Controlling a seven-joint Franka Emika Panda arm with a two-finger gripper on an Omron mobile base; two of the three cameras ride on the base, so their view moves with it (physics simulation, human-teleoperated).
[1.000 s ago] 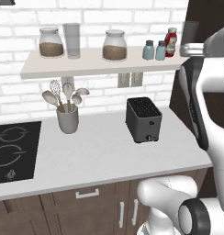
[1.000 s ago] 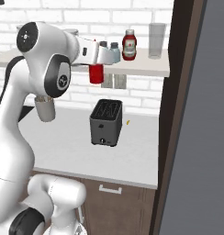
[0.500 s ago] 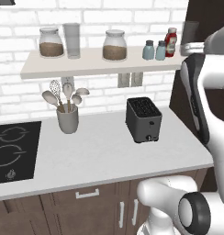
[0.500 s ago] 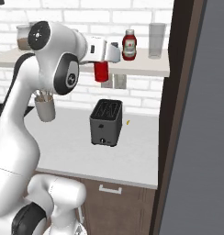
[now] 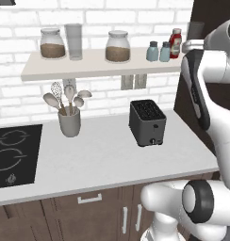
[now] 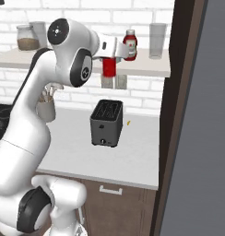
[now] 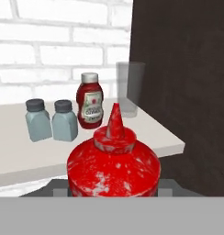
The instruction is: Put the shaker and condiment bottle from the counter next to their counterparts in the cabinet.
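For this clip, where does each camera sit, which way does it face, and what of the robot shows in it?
Left base view: behind the arm to its left, facing the counter, toaster and shelf; white arm at right.
Right base view: behind the arm to its right, facing the same wall; arm at left, pincer holding the condiment bottle up by the shelf.
Hand view: on the hand, looking over the condiment bottle toward two shakers, the labelled red bottle and a glass.
Shared: both base views show the toaster and shelf.

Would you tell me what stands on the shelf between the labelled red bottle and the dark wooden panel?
A clear empty drinking glass stands there, between the labelled red bottle and the dark wooden panel, seen in the hand view.
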